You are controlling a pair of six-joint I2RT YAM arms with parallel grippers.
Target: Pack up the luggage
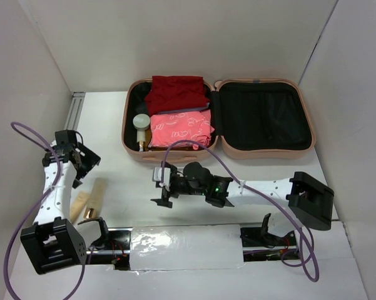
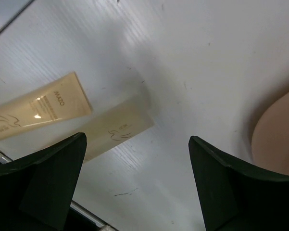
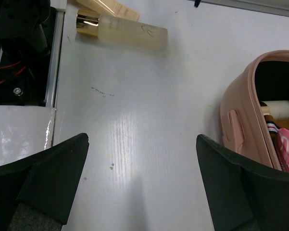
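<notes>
- Peach-pink hard-shell luggage is laid open at the back of the white tabletop. A dark red garment, a pink patterned garment and a white-capped bottle are seen packed in its left half.
- Two cream cosmetic tubes are seen lying on the tabletop, near the left hand and well apart from the luggage.
- Both hands are held spread, with nothing between the fingers. The right hand is poised just in front of the luggage.
- Fetching the tubes is judged to be the step in hand. A descent and pinch by the right hand is called for next, followed by a carry to the luggage.
</notes>
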